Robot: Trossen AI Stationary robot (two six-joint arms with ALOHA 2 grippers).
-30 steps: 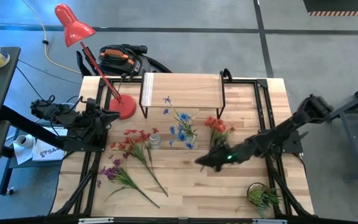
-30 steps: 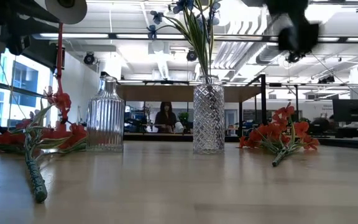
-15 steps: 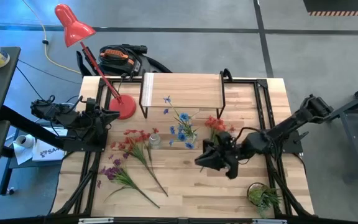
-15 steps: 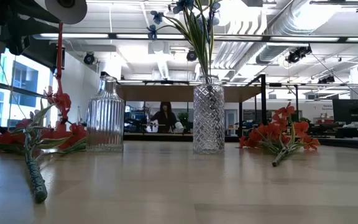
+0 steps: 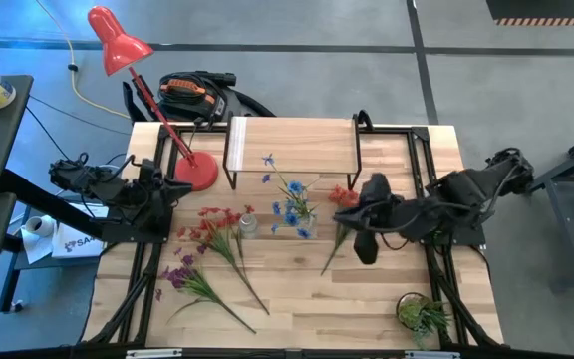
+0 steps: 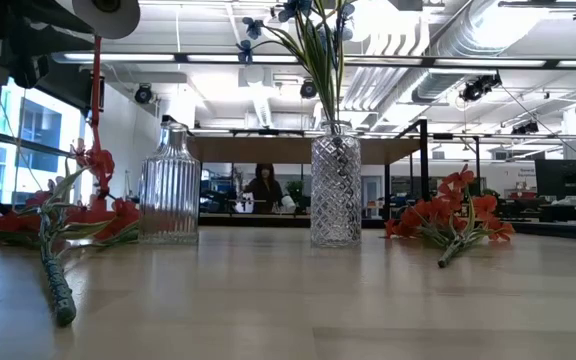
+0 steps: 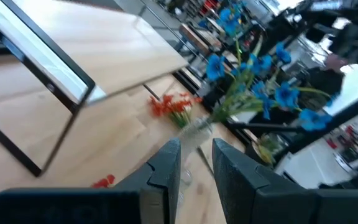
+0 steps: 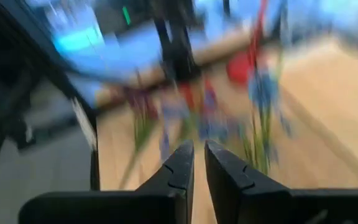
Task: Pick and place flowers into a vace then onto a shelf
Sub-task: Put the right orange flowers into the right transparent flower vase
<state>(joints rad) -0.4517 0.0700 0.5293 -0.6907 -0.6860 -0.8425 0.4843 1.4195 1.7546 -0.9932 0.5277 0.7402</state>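
Note:
A cut-glass vase [image 6: 335, 190] stands mid-table and holds the blue flowers [image 5: 292, 204], seen close in the left wrist view as the blue spray [image 7: 253, 74]. An empty ribbed vase [image 6: 169, 190] stands beside it. The orange spray [image 5: 345, 199] lies flat, as do the red spray [image 5: 217, 224] and the purple spray [image 5: 182, 274]. The shelf [image 5: 292, 145] stands at the far edge. My right gripper [image 5: 359, 221] hovers shut over the orange spray's stem, out of the low view. My left gripper [image 5: 174, 187] waits at the left, part open.
A red desk lamp [image 5: 118, 45] has its base [image 5: 199, 172] on the far left corner. A small leafy plant [image 5: 422, 314] sits near the right near corner. Bare tabletop [image 5: 297, 299] lies along the near edge. A person sits far behind the table [image 6: 265, 188].
My right gripper has drawn back from the near-middle of the table toward the right and far side, turning as it went, and has risen out of the low view. The orange spray's stem, covered before, now shows and lies where it was.

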